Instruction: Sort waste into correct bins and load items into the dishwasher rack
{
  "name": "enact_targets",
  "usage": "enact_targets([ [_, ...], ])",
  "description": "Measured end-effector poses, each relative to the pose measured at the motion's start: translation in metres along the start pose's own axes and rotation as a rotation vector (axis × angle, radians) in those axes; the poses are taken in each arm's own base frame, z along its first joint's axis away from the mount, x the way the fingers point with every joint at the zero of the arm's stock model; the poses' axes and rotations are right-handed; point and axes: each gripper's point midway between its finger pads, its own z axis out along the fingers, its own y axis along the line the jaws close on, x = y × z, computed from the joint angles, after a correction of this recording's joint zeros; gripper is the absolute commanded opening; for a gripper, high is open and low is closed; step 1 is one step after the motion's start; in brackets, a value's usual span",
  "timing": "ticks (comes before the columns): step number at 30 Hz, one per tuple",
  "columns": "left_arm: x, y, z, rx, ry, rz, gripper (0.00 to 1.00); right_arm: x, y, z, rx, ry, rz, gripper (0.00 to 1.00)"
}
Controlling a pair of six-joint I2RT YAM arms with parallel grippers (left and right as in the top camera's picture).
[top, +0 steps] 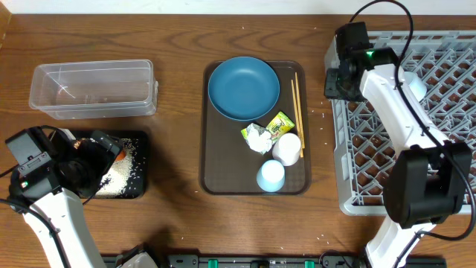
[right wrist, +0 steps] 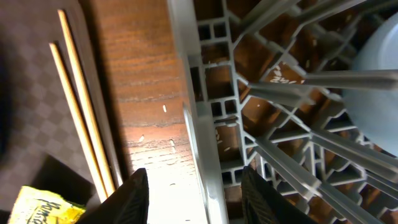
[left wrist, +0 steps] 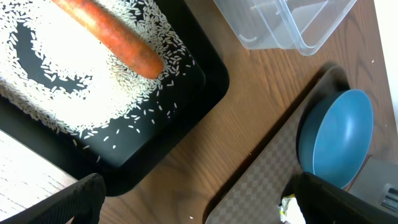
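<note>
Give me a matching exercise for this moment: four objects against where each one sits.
Things:
1. carrot
2. chopsticks
3. clear tub
4. pale blue bowl

Places:
A. inside the grey rack
B. on the brown tray, along its right edge
C. on the rice in the black tray
D. directly on the wooden table

Pairs: 1-C, 2-B, 3-D, 4-A
</note>
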Motion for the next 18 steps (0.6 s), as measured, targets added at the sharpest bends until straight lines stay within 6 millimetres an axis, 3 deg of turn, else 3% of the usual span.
enact_targets([
  [8,0.0,0.0,0.0,0.0,0.0,0.0,0.98,0.016,0.0,0.038,0.031,0.094,-0.027,0.25],
  [14,0.0,0.0,0.0,0.0,0.0,0.0,0.98,0.012,-0.006,0.043,0.042,0.088,-0.034,0.04],
  [18,0.0,0.0,0.0,0.0,0.0,0.0,0.98,0.001,0.003,0.044,-0.012,0.049,-0.059,0.01],
])
